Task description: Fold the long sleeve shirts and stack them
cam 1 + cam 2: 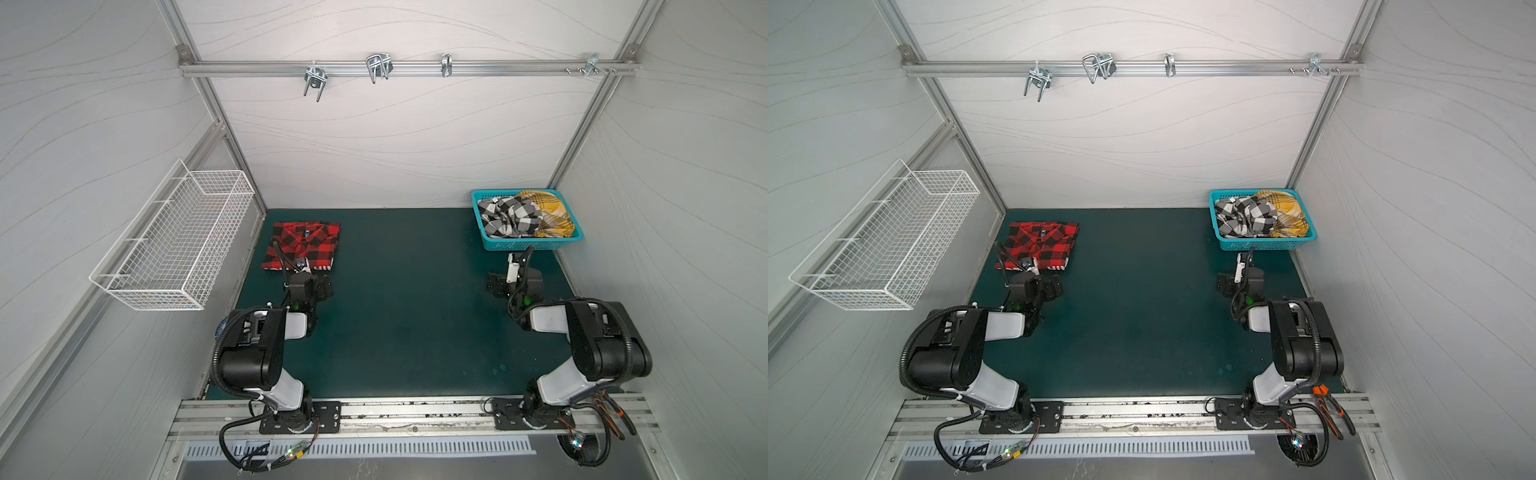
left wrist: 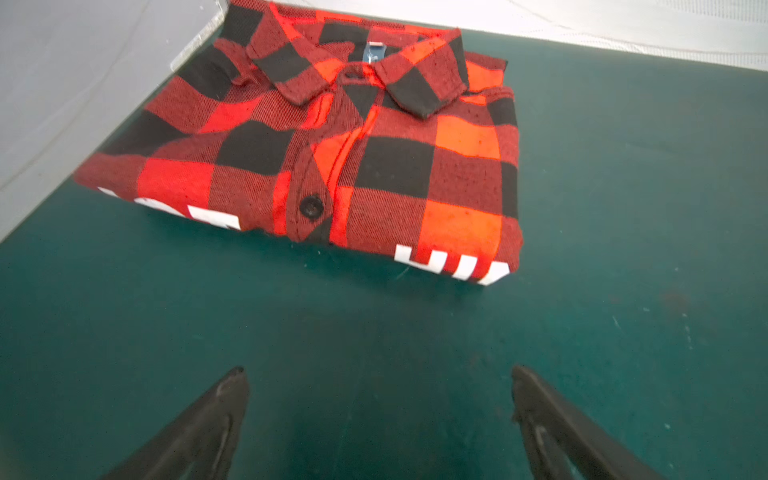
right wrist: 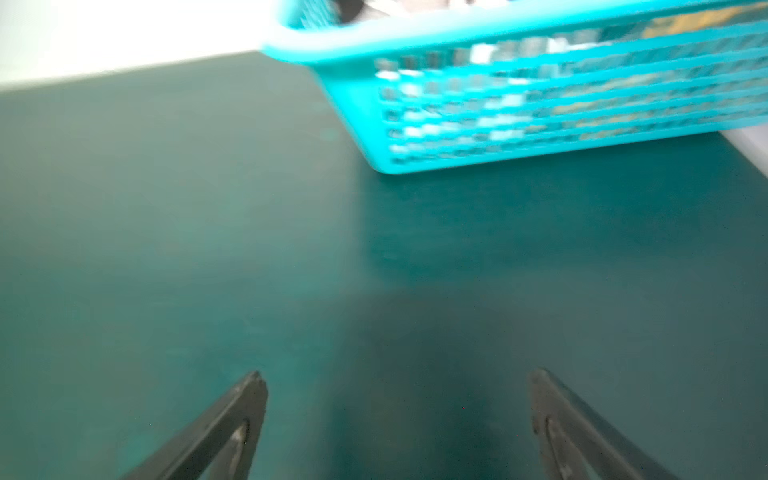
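red plaid shirt is lying folded; black-and-white shirt, mustard shirt are being held unfolded in teal basket; left tool, right tool released.

One shirt lies back left on the mat; a basket back right holds two shirts.

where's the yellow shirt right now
In both top views the yellow shirt lies crumpled in the blue basket at the back right of the mat, beside the black-and-white shirt.
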Controlling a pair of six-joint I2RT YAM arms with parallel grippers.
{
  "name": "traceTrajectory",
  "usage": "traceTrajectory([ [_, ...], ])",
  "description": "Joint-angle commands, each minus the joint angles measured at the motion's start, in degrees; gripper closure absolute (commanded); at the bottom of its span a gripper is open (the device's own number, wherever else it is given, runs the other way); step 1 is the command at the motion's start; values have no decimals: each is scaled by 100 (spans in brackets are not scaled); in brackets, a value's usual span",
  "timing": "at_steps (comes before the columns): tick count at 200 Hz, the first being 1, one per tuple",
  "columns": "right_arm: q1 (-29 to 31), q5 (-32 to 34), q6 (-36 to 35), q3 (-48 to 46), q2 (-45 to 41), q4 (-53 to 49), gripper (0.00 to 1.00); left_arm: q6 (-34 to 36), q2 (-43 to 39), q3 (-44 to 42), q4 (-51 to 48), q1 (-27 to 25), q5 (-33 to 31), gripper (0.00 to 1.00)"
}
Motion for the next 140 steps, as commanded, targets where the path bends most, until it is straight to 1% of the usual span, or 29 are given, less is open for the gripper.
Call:
traceTrajectory([
  [1,66,-41,-310,9,-37,517,1,121,32,68,842,30,147,1],
  [7,108,47,-360,-41,16,713,1,118,35,65,873,22,135,1],
  [16,163,152,-355,41,-101,318,1,147,31,64,870,1,75,1],
  [19,159,134,-351,35,-107,336,1,156,29,64,859,-16,41,1],
  [27,180,179,-387,-13,-26,570,1,228,45,77,862,-117,-157,1],
  [35,186,197,-373,10,-52,480,1,268,46,63,911,-197,-343,1],
  [140,164,151,-366,43,-50,396,1,266,33,73,837,-224,-377,1],
])
